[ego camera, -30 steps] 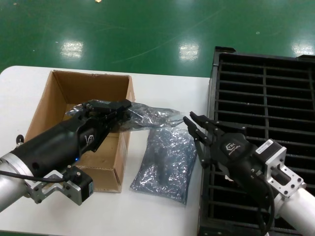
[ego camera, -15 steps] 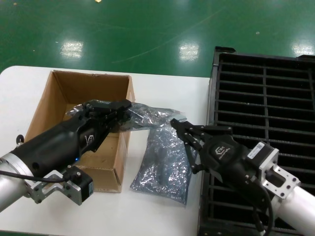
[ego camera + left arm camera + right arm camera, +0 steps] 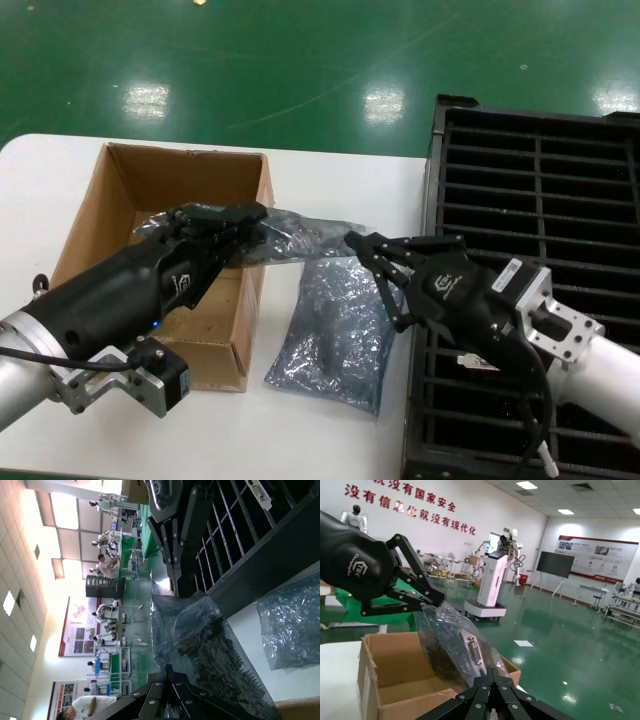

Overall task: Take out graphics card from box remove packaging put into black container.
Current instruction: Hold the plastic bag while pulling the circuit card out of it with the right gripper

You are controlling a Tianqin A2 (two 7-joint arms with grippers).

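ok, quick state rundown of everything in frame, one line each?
left gripper: shut on the bagged graphics card, over the box.
right gripper: at the bag's far end; whether it grips cannot be told.
graphics card: still inside its bag, held off the table.
packaging: on the card, not removed.
second bag: lying flat on the table.
box: open-topped.
black container: a small metal piece visible in the slots.

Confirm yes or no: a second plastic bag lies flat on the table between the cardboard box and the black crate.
Yes, a crinkly plastic bag lies flat on the white table, between the cardboard box and the black crate.
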